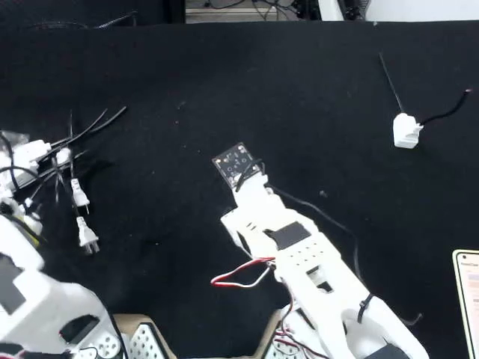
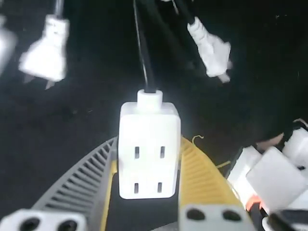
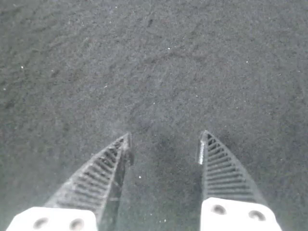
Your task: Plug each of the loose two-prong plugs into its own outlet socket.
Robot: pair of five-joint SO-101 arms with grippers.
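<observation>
Where the left arm sits at the near left, a white outlet block [image 2: 149, 163] is held pinched in the left gripper [image 2: 149, 140]. One loose plug [image 1: 78, 198] and a second plug [image 1: 87, 238] are laid on the black cloth [image 1: 224, 90] nearby. The right gripper [image 3: 166, 136] is spread over the cloth at mid-table. Another outlet [image 1: 406, 132] is placed at the far right.

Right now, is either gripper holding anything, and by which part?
Left gripper clamps the white outlet block by its two side walls. Right gripper is open, holding nothing.
</observation>
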